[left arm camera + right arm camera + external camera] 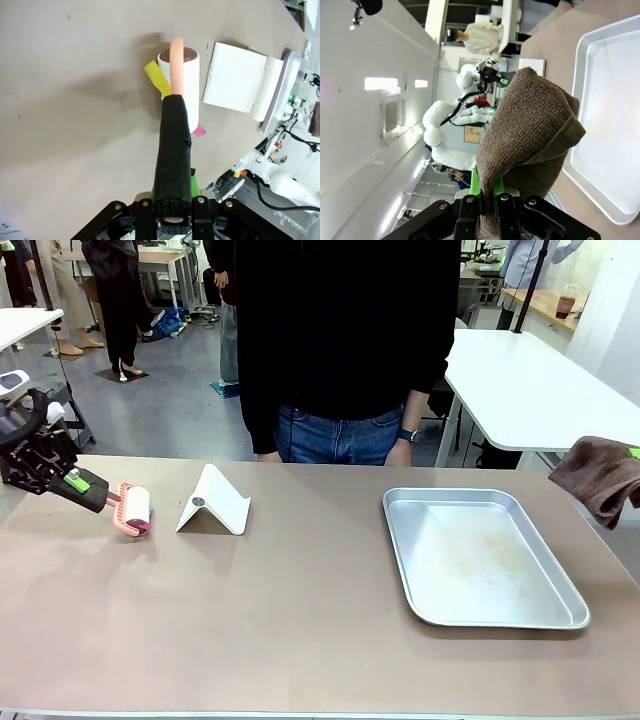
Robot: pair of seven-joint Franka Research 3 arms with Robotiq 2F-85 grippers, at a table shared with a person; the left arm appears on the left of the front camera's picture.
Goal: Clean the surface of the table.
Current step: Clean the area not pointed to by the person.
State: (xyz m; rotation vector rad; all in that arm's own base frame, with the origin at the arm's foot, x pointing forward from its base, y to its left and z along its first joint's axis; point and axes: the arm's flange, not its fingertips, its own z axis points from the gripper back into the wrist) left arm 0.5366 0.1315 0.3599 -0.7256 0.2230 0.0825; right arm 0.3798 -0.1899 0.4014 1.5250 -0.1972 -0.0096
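Table (pixel 300 630) fills the foreground; left gripper (pixel 88 490), at nine o'clock, pinches a lint roller (pixel 135 510) (keep it flat); right gripper (pixel 487 197) at three clamps a brown cloth (pixel 600 475).

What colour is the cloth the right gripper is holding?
Brown; the cloth shows best in the right wrist view, pinched in the right gripper.
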